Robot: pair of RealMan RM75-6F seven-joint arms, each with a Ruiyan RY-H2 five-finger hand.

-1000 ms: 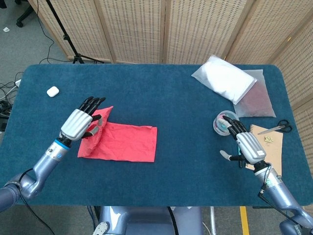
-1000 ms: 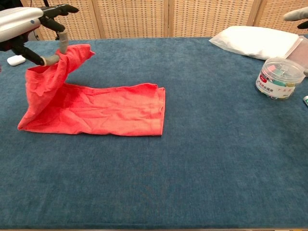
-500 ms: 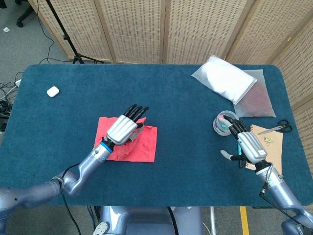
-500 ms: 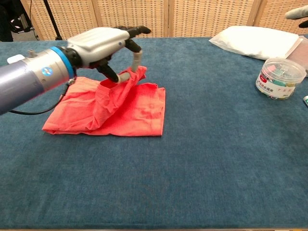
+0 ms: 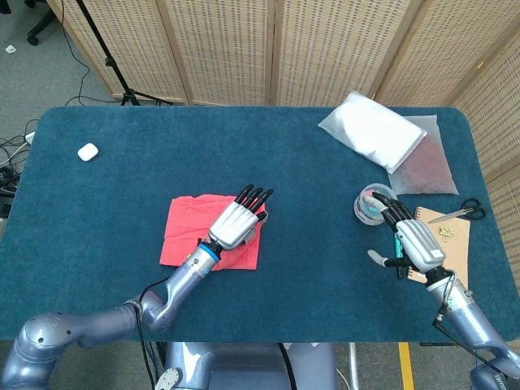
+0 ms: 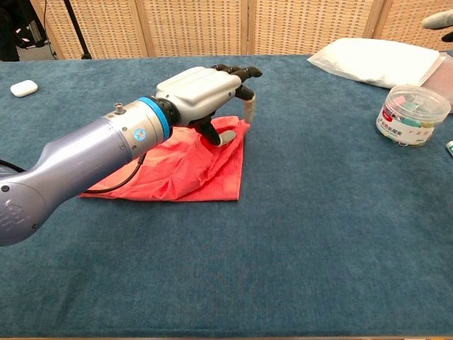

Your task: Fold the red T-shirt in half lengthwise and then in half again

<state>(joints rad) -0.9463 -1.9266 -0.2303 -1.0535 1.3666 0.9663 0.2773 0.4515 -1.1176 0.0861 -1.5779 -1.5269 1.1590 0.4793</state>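
The red T-shirt [image 5: 197,230] lies folded into a near square at the table's left middle, and the chest view shows it rumpled [image 6: 185,166]. My left hand [image 5: 240,218] hovers low over its right edge, reaching in from the left [image 6: 202,88]. Its thumb and one finger still hold the folded-over edge of the shirt near the far right corner, while the other fingers point away from me. Over at the right side of the table, my right hand [image 5: 411,238] stays off the cloth with its fingers apart and nothing in it. Only a sliver of it [image 6: 437,19] reaches the chest view.
A clear tub of clips [image 5: 371,203] stands just beyond my right hand. A white pouch [image 5: 372,130] and a translucent bag [image 5: 428,168] lie at the back right. Scissors [image 5: 460,214] and a brown notebook [image 5: 451,241] sit at the right edge. A white earbud case [image 5: 88,151] lies far left.
My left hand has carried the shirt's left end over to the right and lowered it onto the right edge, halving the shirt's length. The right hand has hardly moved.
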